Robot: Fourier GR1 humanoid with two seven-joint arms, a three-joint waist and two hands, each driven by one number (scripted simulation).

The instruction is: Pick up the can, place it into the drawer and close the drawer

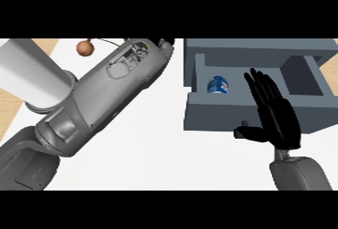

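Can (218, 84): 1 seen, blue w/ white label, lying inside the open drawer (198, 114), in its left compartment, toward the front-left corner. Not touched by either hand.

Right hand (277, 116): black, fingers straight and together, pointing toward the far edge of the bench (152, 143). Open, holding nothing. Thumb sticks out to the left, low, over the drawer's front wall. Palm overlaps the front wall; fingers reach over the drawer interior, just right of the can, apart from it. Grey forearm enters from the lower edge, right of centre, roughly upright in view.

Left arm (99, 98): grey forearm runs diagonally from the lower-left corner up toward top centre, crossing the bench's left half. Left hand (165, 43): only a small dark part shows at the arm's far end, near the bench's far edge; cannot tell if fingers are open or curled.

Drawer: 1, grey-blue, pulled out, at the bench's far-right area. Interior appears split by a divider into 2 compartments; left holds the can, right compartment mostly visible, looks empty.

Other items: 1 white cylinder-like object (33, 76) at the far-left part of the bench, partly behind the left arm. 1 small brown round object (84, 47) w/ thin dark stem, near the far edge, left of the arm's end.

Bench: white top; light wood-tone strip shows at left edge.
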